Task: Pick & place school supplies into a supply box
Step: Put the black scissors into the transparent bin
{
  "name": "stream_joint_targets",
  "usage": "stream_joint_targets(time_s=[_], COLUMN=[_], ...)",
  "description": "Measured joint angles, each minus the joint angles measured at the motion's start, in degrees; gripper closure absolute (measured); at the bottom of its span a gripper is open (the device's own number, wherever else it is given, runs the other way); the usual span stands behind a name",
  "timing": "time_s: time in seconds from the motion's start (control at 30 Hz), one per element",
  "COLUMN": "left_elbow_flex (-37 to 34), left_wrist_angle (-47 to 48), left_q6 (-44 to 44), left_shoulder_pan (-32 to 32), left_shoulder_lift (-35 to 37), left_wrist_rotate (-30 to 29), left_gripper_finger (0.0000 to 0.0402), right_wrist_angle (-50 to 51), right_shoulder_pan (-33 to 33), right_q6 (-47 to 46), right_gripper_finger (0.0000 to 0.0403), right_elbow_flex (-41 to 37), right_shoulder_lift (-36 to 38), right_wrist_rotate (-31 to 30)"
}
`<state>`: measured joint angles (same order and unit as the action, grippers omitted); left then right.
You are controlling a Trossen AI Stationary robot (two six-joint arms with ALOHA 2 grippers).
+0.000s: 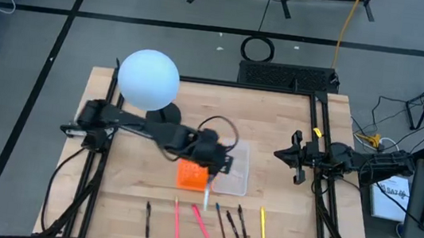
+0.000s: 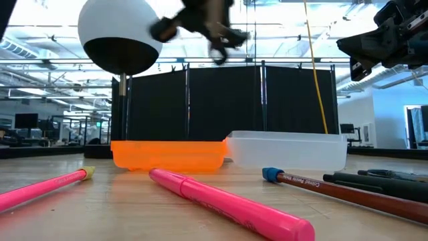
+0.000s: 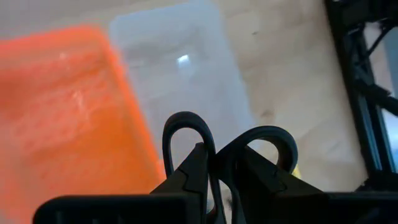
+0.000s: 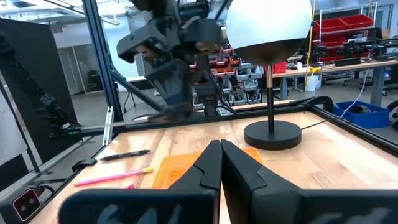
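Note:
The black-handled scissors (image 3: 224,149) are in my left gripper (image 3: 221,171), which is shut on them. Their two handle loops stick out past the fingertips. This gripper (image 1: 208,167) hangs high over the supply box, above the seam between the orange gridded panel (image 1: 190,174) and the clear tray (image 1: 236,170). In the low view it shows blurred at the top (image 2: 221,37), well above the box (image 2: 287,150). Pens and pencils (image 1: 200,222) lie in a row by the near edge. My right gripper (image 1: 297,157) waits shut at the table's right edge. My left gripper pinches the scissors between its two fingers (image 3: 193,171) just behind the handle loops (image 3: 186,134), where the two handles meet. It slants down from the table's left. The scissors are lifted clear, loops foremost; the blades stick out toward the pens.
A white globe lamp (image 1: 148,80) stands on a dark round base (image 1: 166,114) at the far left, close behind the left arm. A pink marker (image 2: 227,204), a pink pencil (image 2: 40,191) and dark pens (image 2: 374,184) lie in front of the box.

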<state>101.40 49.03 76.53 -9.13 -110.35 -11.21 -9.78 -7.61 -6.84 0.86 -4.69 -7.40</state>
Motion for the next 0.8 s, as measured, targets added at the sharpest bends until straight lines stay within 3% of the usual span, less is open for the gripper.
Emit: stream_joint_targets(time_s=[0.17,0.33,0.8], left_elbow_flex=[8.72,13.16,12.66], left_wrist_angle=[-1.65,-2.73,-1.19], left_q6=[-5.21,-6.34,-5.98], left_shoulder_pan=[4.18,7.26,9.98], left_shoulder_lift=[-8.79,-15.95,-18.92], left_wrist_rotate=[4.63,6.73,4.49], left_gripper_finger=[0.0341,0.0341,0.0341], right_wrist_angle=[-0.05,-0.08,-0.3], right_shoulder_pan=[-0.01,-0.01,-0.01], right_q6=[-1.82,-2.47,-2.99], right_gripper_finger=[0.0403,0.0403,0.0403], right_elbow_flex=[0.0,0.0,0.0], right_shoulder_lift=[0.02,0.02,0.02], right_wrist_rotate=[0.0,-0.01,0.0])
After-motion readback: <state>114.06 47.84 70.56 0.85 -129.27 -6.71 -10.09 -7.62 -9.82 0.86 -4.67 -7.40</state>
